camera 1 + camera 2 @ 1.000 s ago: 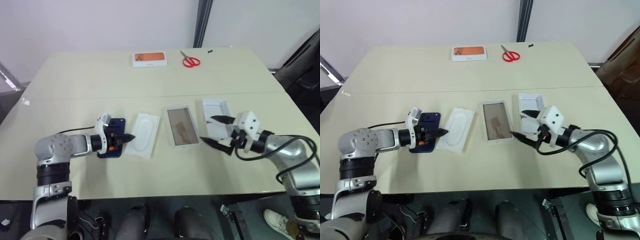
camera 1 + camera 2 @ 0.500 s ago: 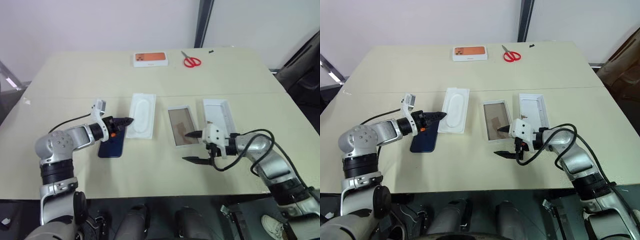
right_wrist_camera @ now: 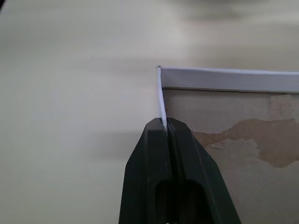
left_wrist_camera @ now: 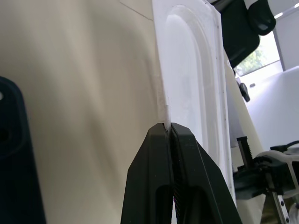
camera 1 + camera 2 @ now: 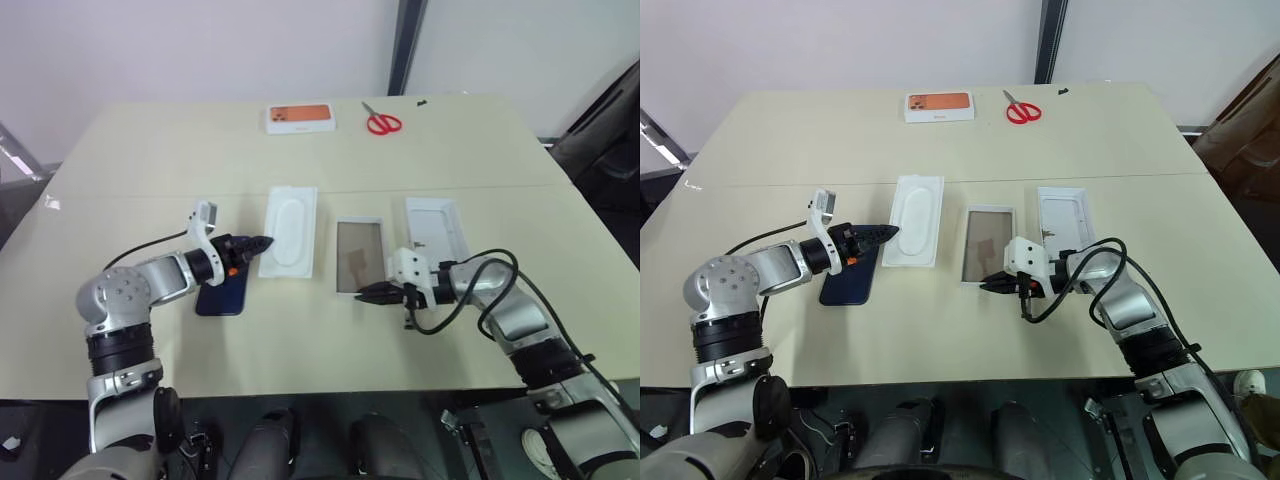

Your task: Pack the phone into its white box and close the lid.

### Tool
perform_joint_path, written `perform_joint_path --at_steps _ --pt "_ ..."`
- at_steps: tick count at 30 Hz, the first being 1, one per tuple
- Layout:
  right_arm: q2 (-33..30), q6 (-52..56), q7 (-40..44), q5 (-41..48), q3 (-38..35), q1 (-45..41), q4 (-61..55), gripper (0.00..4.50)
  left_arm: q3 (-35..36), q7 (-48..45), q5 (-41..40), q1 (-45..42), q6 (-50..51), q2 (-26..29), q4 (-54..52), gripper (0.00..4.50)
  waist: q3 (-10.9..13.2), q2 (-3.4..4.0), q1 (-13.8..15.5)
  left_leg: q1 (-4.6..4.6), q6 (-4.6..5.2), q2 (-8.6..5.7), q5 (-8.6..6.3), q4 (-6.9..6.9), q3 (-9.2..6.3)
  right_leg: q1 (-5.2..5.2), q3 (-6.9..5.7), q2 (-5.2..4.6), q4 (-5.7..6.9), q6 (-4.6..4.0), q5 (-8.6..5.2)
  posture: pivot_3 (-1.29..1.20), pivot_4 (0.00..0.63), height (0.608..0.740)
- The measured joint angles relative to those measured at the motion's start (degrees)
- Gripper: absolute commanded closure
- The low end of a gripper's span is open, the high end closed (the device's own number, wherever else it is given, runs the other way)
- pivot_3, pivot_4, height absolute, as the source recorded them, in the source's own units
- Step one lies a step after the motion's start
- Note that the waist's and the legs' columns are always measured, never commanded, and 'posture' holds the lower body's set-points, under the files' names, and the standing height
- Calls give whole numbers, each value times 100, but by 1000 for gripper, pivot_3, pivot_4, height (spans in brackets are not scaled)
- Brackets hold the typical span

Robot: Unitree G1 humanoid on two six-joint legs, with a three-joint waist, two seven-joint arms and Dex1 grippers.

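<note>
Phone point(image 5: 223, 290) flat, right claw point(image 3: 166, 122) pinching white box point(image 5: 358, 256) rim

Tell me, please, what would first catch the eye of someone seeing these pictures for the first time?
Most striking are the two black grippers, each pinching a thin white edge: the left gripper is shut on the rim of the white insert, and the right gripper is shut on the near wall of the white box at mid-table. The dark phone lies flat under the left arm, and bright red scissors sit at the far edge.
</note>
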Motion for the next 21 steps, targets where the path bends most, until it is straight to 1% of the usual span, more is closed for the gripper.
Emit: perform_joint_path --at_steps 3,5,6,8,9,11,12,14,16,21 --pt "255 213 -215 1 98 132 -426 4475 86 187 -176 -163 122 -144 1 4500 0 0 7 -4 -2 -1 1 3 -1 -1 -1 0 1 0 0 0 150 734" --pt "283 342 -314 0 185 237 -630 4475 90 260 -281 -207 155 -145 -24 4500 0 0 6 -4 -2 -3 1 5 -1 -1 -1 -1 0 1 0 0 150 734" --pt "283 401 -342 1 186 281 -669 4210 102 294 -320 -208 193 -146 -37 4500 0 0 7 -4 -2 -3 1 5 -2 -1 -1 0 1 0 0 0 150 734" --pt "283 563 -412 10 186 316 -720 3612 201 417 -385 -212 253 -182 -37 4500 0 0 2 -4 -2 -2 1 4 -2 -3 -1 0 3 0 0 0 150 734" --pt "283 600 -449 10 179 315 -721 3089 198 456 -396 -212 252 -184 -41 4500 0 0 2 -4 -2 -2 2 4 -2 -3 -1 0 3 0 0 0 150 734" --pt "280 650 -504 16 157 312 -724 2180 169 520 -392 -195 238 -188 -104 4500 0 0 0 -4 -3 -2 1 4 -1 -3 -1 0 3 0 0 0 150 734" --pt "270 702 -529 59 110 312 -749 1602 104 529 -359 -146 175 -184 -197 4500 0 0 1 -4 -3 -3 2 3 -1 -3 0 0 3 0 0 0 150 734" --pt "247 856 -573 210 -86 319 -878 635 -41 526 -308 -14 69 -174 -358 4500 0 0 7 -5 -3 -2 2 3 -1 -3 0 0 2 0 0 0 150 734" --pt "138 968 -572 408 -311 364 -1064 635 -42 581 -308 58 71 -196 -394 4500 0 0 16 -4 -2 -2 1 4 -2 -2 -1 0 2 0 0 0 150 734" --pt "-470 1227 -465 995 -1247 856 -1294 635 -96 754 -403 292 221 -346 -753 4500 0 -1 50 -6 8 -6 -5 6 -1 3 2 -3 -3 0 0 0 150 734"
